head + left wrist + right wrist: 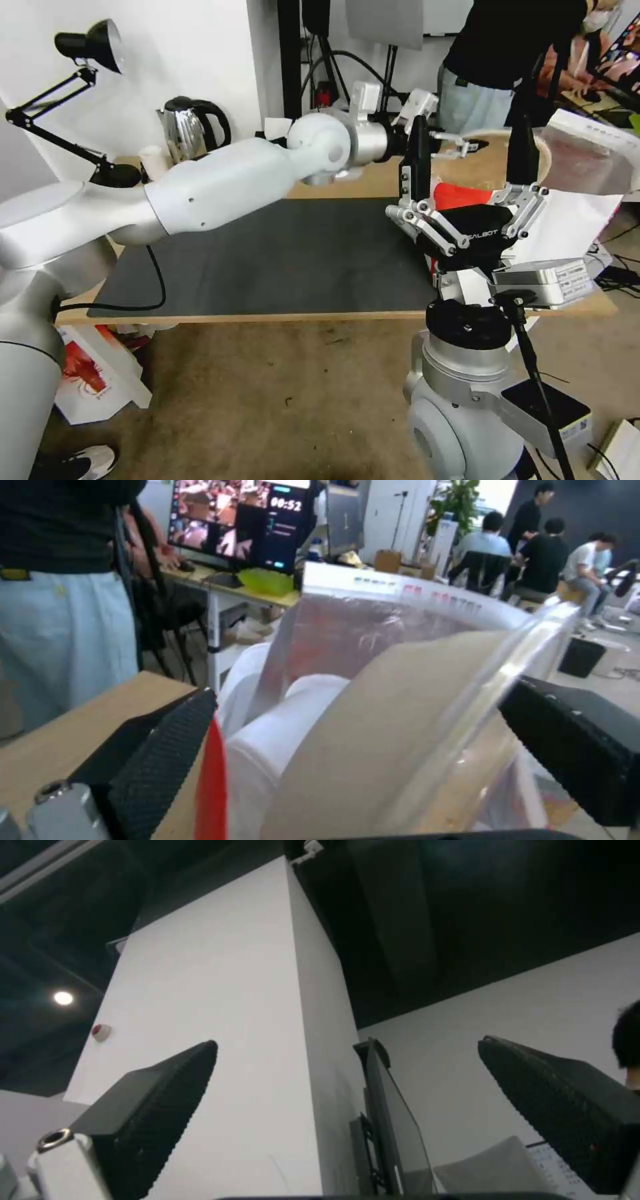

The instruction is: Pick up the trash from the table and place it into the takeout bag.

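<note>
The takeout bag [587, 167] stands on the table's [347, 316] right end, the mat [267, 260] to its left.

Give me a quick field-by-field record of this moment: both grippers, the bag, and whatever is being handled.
left gripper: reached across the table, at the takeout bag's mouth, one finger on each side of the beige translucent lid
beige translucent lid: on edge, over the bag opening
takeout bag: open, foil lining showing, at the robot's right end of the table
right gripper: raised near the bag, pointing upward, open, holding nothing
dark grey mat: bare
</note>
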Motion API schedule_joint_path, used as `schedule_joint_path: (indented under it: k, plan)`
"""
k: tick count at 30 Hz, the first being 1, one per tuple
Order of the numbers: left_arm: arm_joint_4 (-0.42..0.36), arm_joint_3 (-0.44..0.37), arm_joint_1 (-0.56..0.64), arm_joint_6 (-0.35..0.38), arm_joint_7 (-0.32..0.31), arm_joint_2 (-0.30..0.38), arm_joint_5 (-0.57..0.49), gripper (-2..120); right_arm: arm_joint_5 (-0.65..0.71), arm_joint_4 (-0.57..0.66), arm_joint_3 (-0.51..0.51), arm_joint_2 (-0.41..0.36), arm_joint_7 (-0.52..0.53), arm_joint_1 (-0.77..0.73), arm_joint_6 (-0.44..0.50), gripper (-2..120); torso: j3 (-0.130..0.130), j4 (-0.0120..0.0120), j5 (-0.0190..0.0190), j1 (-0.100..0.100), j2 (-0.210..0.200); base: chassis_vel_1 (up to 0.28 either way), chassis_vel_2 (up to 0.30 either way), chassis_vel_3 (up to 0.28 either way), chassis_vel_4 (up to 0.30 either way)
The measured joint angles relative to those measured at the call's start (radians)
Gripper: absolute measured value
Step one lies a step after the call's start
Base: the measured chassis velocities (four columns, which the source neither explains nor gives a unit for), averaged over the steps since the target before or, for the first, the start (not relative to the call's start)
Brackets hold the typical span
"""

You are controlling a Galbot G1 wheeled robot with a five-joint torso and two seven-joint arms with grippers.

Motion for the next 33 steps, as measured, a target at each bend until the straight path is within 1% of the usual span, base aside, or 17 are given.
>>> schedule_joint_path:
  k: [5, 8, 10, 18, 27, 33]
  plan:
    - [-0.008, -0.007, -0.014, -0.007, 0.032, 0.003, -0.014, 100, 0.0, -0.002, 0.0, 0.001, 0.0, 0.001, 0.0, 100, 0.0, -0.0001, 0.0, 0.0, 0.0, 0.0, 0.0, 0.0, 0.0]
    - [-0.01, -0.007, -0.027, -0.015, 0.062, 0.009, -0.018, 100, 0.0, -0.005, 0.0, 0.001, 0.0, 0.004, -0.001, 100, 0.0, 0.0, 0.0001, 0.0, 0.0, 0.0, 0.0, 0.0, 0.0]
    - [-0.011, -0.013, -0.027, -0.021, 0.067, 0.009, -0.022, 100, 0.0, -0.006, 0.0, 0.0, 0.0, 0.004, -0.001, 100, 0.0, 0.0, 0.0, 0.0, 0.0, 0.0, 0.0, 0.0, 0.0]
    - [-0.037, -0.025, -0.014, -0.044, 0.069, 0.008, -0.042, 100, -0.001, -0.011, 0.001, 0.0, 0.0, 0.006, -0.001, 100, 0.0, 0.0, 0.0, 0.0, 0.0, 0.0, 0.0, 0.0, 0.0]
    - [-0.037, -0.039, -0.035, -0.05, 0.072, 0.004, -0.062, 100, -0.001, -0.012, 0.003, -0.001, 0.0, 0.008, -0.001, 100, 0.0, 0.0, 0.0, 0.0, 0.0, 0.0, 0.0, 0.0, 0.0]
    - [-0.021, -0.07, -0.044, -0.062, 0.068, 0.011, -0.066, 100, -0.001, -0.016, 0.002, 0.0, 0.0, 0.01, -0.002, 100, 0.0, -0.0001, 0.0001, 0.0, 0.0, 0.0, 0.0, 0.0, 0.0]
